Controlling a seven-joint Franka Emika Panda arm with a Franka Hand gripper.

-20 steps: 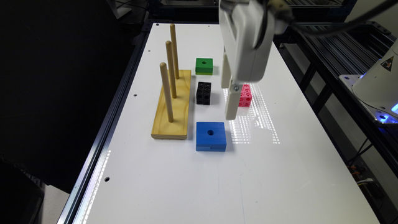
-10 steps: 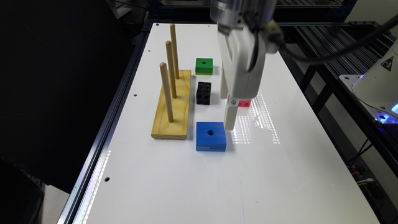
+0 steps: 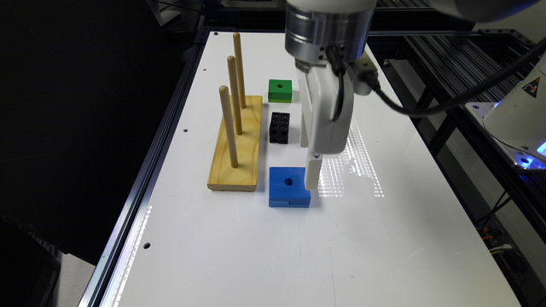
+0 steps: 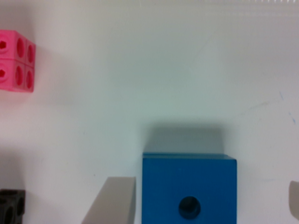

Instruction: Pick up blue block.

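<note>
One blue block [image 4: 189, 186] lies flat on the table [image 3: 384, 238], just right of the peg board [image 3: 236, 162]. My gripper [image 4: 210, 200] is spread, straddling it unevenly; I'd center, descend, then clamp.

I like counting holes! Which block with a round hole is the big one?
The blue block, beside the end effector; the green block is smaller.
</note>
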